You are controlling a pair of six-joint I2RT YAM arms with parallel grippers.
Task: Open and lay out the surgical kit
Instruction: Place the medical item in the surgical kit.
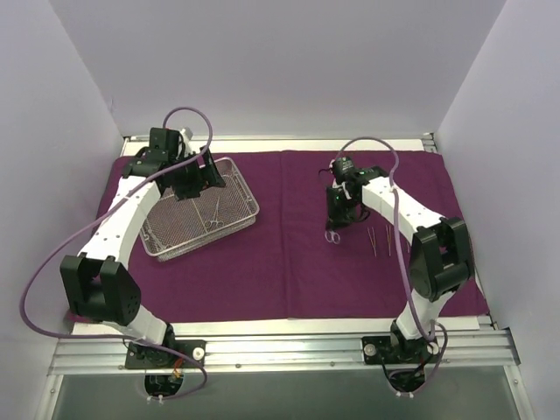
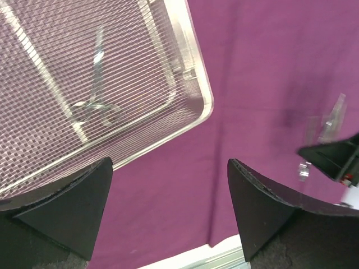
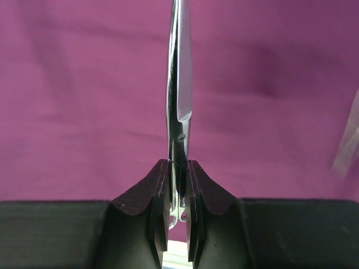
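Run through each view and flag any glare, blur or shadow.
Top external: even, soft light, with only faint arm shadows on the purple cloth. Left wrist: the rim of the mesh tray glints white, and the dark jaws in the foreground are soft. Right wrist: a bright reflection runs along the scissors, the cloth behind is blurred, and a pale streak sits out of focus at the right edge.

You're looking at: cloth wrap (image 1: 289, 271) plain dark magenta-purple | mesh tray (image 1: 179, 238) silver, fine grid weave | scissors (image 3: 178, 78) mirror-bright silver | left arm (image 1: 129, 223), right arm (image 1: 398, 210) white shells, black joints | cable (image 1: 188, 109) lilac
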